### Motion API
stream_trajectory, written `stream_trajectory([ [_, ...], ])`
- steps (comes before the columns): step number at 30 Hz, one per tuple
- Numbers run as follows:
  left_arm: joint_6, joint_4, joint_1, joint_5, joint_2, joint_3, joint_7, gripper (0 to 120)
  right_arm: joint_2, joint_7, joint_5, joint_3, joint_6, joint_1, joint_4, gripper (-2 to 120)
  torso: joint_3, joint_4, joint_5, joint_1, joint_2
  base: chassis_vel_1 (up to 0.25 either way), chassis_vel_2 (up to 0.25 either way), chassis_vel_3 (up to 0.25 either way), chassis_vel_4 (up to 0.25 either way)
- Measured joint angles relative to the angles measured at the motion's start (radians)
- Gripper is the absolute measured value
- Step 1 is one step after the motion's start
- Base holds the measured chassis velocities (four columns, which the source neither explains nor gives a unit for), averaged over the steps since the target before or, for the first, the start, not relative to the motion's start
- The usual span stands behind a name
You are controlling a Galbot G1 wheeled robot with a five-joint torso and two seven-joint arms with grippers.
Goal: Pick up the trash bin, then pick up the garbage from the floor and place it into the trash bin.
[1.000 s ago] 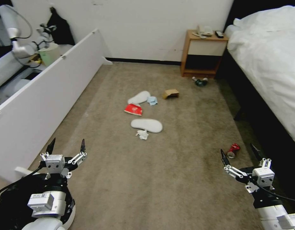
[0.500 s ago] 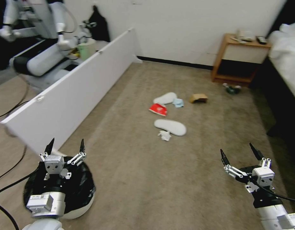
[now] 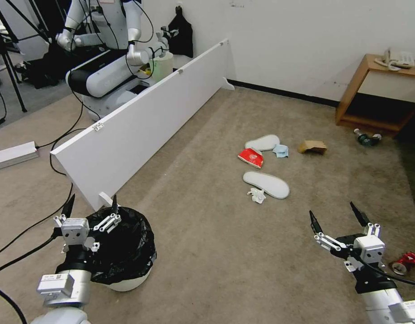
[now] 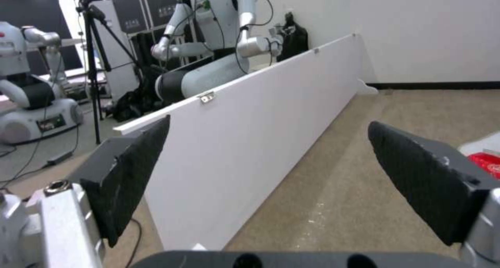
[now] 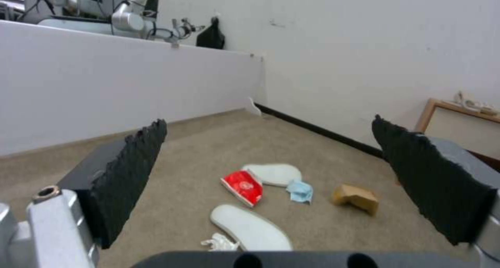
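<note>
A: Bin location?

B: One trash bin (image 3: 126,258), white with black bag liner, sitting on the carpet at lower left of the head view, just in front of the near end of the long white board (image 3: 158,121). Left gripper (image 3: 91,209) is hovering over its left rim, fingers spread wide, grasping nothing.

A: Right side?

B: Right gripper (image 3: 335,215) is hanging at lower right of the head view, fingers also spread, nothing between them. In the right wrist view its two black pads (image 5: 130,182) are framing the litter.

A: Litter count, go.

B: Two white slippers: one (image 3: 265,184) mid-frame, a second (image 3: 262,142) above it. One crumpled tissue (image 3: 257,195) touching the near slipper's lower left edge. One red packet (image 3: 250,158) just below the far slipper. One light-blue cloth (image 3: 280,150) touching the far slipper's right end. One brown cardboard piece (image 3: 312,146) right of the cloth. One green bottle (image 3: 364,138) lying by the wooden nightstand (image 3: 351,96) at upper right. One red can (image 3: 406,261) at the right edge, beside the right arm.

A: Anything else?

B: One phone (image 3: 398,58) sitting on the nightstand. One other robot (image 3: 110,54) standing behind the board at upper left, with a pale green bucket (image 3: 162,67) beside it.
</note>
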Motion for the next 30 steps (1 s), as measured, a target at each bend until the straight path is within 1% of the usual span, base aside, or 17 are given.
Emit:
stream_trajectory([
  [10, -0.003, -0.005, 0.010, 0.004, 0.007, 0.000, -0.001, 100, 0.011, 0.000, -0.015, -0.012, 0.004, -0.003, 0.000, 100, 0.000, 0.0000, 0.0000, 0.000, 0.000, 0.000, 0.000, 0.000, 0.000],
  [18, 0.000, -0.005, 0.010, 0.011, 0.006, 0.011, -0.001, 100, 0.010, 0.003, -0.021, -0.014, 0.009, -0.012, 0.002, 100, 0.000, 0.0001, 0.0000, 0.000, 0.000, 0.000, 0.000, 0.000, 0.000],
  [20, -0.011, -0.004, 0.009, 0.020, 0.007, 0.012, 0.001, 100, 0.009, 0.004, -0.021, -0.014, 0.009, -0.014, 0.005, 100, 0.000, 0.0001, 0.0000, 0.000, 0.000, 0.034, 0.039, 0.035, 0.052],
  [24, -0.011, -0.004, 0.009, 0.026, 0.007, 0.013, 0.001, 100, 0.011, 0.011, -0.021, -0.015, 0.010, -0.015, 0.007, 100, 0.000, 0.0005, -0.0001, 0.000, 0.000, 0.023, 0.023, 0.013, 0.027],
  [30, -0.011, -0.009, 0.017, 0.032, 0.011, 0.012, -0.002, 100, 0.012, 0.017, -0.022, -0.016, 0.014, -0.016, 0.010, 100, 0.000, -0.0001, 0.0000, 0.000, 0.000, 0.000, 0.000, 0.000, 0.000],
])
